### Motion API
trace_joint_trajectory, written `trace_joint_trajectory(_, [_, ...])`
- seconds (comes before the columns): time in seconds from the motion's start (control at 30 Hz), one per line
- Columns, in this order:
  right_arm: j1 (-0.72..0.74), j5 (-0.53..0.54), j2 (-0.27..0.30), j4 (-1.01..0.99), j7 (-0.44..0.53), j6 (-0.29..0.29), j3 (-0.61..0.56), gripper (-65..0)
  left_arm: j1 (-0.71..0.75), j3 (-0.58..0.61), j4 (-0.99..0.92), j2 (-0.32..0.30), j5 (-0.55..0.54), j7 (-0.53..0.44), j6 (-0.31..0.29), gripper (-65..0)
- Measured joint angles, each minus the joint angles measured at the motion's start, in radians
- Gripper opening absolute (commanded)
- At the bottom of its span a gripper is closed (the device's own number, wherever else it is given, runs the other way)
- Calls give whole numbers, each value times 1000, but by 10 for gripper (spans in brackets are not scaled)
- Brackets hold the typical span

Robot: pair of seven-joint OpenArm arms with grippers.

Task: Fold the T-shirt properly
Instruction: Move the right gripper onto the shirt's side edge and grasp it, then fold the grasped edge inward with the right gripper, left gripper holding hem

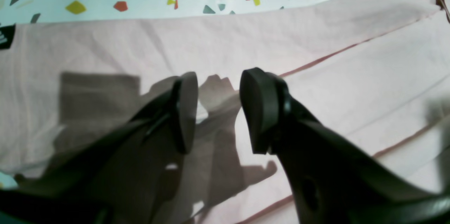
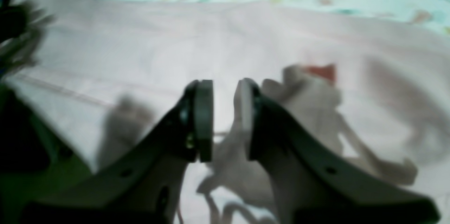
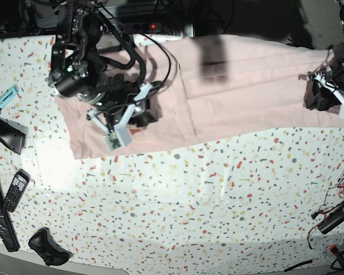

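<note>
While the T-shirt [image 3: 241, 86] is lying spread along the far edge of the bench [image 3: 206, 195], I'm watching both arms sitting over it at opposite ends. Left tool [image 1: 218, 111] is hanging just above the pink fabric with its jaws partly open, nothing between them. Right tool [image 2: 223, 120] is showing only a narrow gap between its pads, and the wrist view is blurring, so I'm not able to say whether cloth is pinched there; its shadow is falling on the fabric below it. Folded layers are showing as long seam lines across the shirt. A phone [image 3: 15, 190] is lying near the bench's left edge.
</note>
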Motion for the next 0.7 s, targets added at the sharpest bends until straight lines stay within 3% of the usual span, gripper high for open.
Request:
trace_joint_trajectory(0.2, [24,1,9,-152,17,-8,37,-650,35,0,0,0,0,8,0,-425])
trace_joint_trajectory(0.37, [100,-54,8,-280,35,-7,36,-650,63,0,-19,37,22,-11,30,-440])
trace_joint_trajectory(0.5, [123,-105,18,-337,45,-8,36,-650,59,0,-45,95,63,-77,26,-532])
trace_joint_trajectory(0.7, [121,-146,66,-379,85,-11,59,-650,18,16,-101,114,138,-124,23,-536])
